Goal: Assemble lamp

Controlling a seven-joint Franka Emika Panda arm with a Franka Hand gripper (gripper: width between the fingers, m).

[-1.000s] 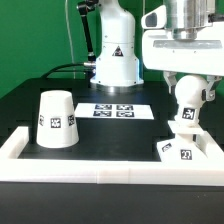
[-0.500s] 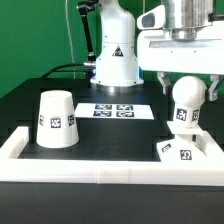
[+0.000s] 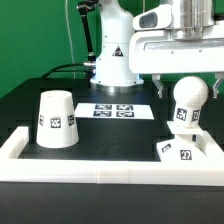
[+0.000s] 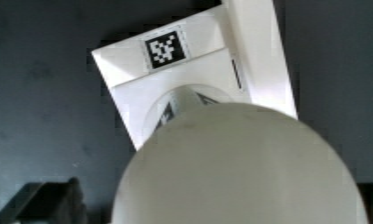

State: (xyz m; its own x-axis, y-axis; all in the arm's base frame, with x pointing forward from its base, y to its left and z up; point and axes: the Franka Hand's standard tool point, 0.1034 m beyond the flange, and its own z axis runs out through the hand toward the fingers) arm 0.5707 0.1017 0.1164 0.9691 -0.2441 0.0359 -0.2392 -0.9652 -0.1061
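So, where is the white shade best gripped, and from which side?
Grip the shade near its narrow closed top, coming straight down from above. It stands with the wide rim on the table, so the top is free, and there the tapered walls are probably narrow enough to span.

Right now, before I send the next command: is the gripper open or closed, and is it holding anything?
Gripper: open, holding nothing; its fingers stand apart on either side of the bulb.
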